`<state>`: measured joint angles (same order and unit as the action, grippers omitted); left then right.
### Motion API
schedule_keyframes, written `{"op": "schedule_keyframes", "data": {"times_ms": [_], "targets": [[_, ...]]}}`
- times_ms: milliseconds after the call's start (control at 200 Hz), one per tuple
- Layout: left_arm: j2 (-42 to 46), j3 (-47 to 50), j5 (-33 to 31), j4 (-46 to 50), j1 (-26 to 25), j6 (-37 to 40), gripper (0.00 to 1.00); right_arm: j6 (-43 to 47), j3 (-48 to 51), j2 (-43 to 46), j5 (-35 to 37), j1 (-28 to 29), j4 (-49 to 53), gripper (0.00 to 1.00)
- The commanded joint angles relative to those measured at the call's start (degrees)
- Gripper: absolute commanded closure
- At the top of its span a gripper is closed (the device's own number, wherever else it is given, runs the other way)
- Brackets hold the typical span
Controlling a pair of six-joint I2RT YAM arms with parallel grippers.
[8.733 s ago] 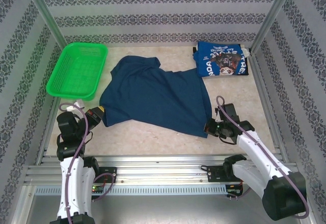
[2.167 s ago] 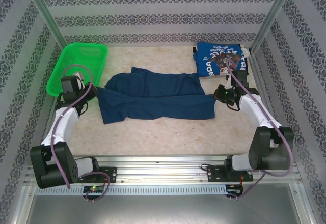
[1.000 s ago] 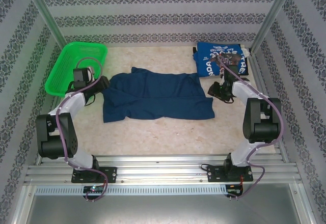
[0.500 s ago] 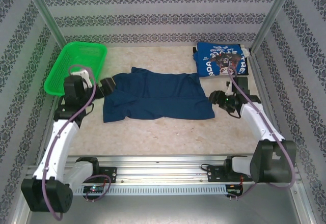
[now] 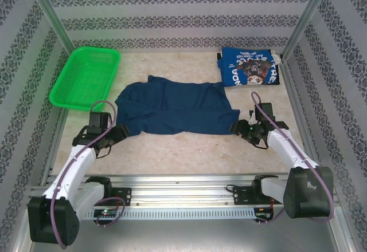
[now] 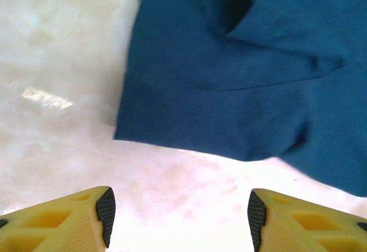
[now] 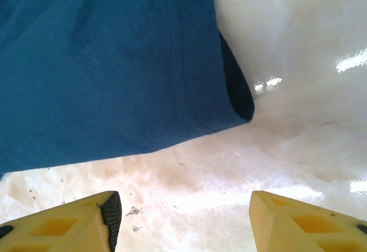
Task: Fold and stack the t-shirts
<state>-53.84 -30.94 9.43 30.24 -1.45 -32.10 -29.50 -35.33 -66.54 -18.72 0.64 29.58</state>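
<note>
**Surface.** Pale beige marbled tabletop (image 5: pixel 189 149), glossy, with light glare showing in both wrist views. Metal rails run along its near edge, where the two arm bases are bolted.

**Room.** Walls papered in grey-and-white patterned stripes close the left, far and right sides. Slanted metal posts stand at the far corners.

**Green plastic mesh basket** (image 5: pixel 86 80). Far left corner, against the left wall, apart from both shirts.

**Brighter blue t-shirt with white lettering and dark picture** (image 5: pixel 250 67). Folded to a compact rectangle in the far right corner, print side up, lying flat.

**Dark navy t-shirt** (image 5: pixel 178 109). Middle of the tabletop, laid as a broad band with its long axis left to right. The near edge is fairly straight and the far edge is uneven. Folds and an overlapping layer show at its left end (image 6: pixel 241 91), and a stitched hem turns the corner at its right end (image 7: pixel 97 63). Which end carries the neck cannot be told.

**Open room.** A bare strip lies between the navy shirt and the near rails, and a narrower bare strip lies beyond it, between basket and blue shirt.

**Left gripper** (image 5: pixel 120 132). Just near the shirt's left near corner, its yellow fingers spread (image 6: pixel 179 209) over bare tabletop, holding nothing.

**Right gripper** (image 5: pixel 236 128). Just beside the right near corner, fingers likewise parted (image 7: pixel 184 212), holding nothing.
</note>
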Motion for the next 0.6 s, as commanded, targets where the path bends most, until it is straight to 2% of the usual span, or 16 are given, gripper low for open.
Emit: {"op": "schedule_keyframes", "data": {"times_ms": [0, 140, 310, 480, 594], "targets": [[-2.85, 1.91, -3.33, -5.45, -0.3, -1.92, 0.4, -0.7, 1.3, -1.63, 0.15, 0.54, -1.97, 0.39], [-7.48, 1.79, -4.96, -9.33, 0.08, -1.65, 0.42, -0.44, 1.24, -3.68, 1.65, 0.43, -3.45, 0.39], [-8.99, 3.39, -5.56, -16.03, 1.44, -2.72, 0.42, -0.36, 0.94, -5.34, 1.76, 0.41, -5.12, 0.41], [-12.67, 5.91, -0.35, -25.05, 1.81, -5.04, 0.44, -0.63, 1.49, -7.5, 1.65, 0.41, -6.96, 0.41], [-16.89, 6.42, -0.09, -28.99, 1.89, -5.56, 0.47, -1.25, 1.1, -9.99, 1.67, 0.32, -9.04, 0.42]]}}
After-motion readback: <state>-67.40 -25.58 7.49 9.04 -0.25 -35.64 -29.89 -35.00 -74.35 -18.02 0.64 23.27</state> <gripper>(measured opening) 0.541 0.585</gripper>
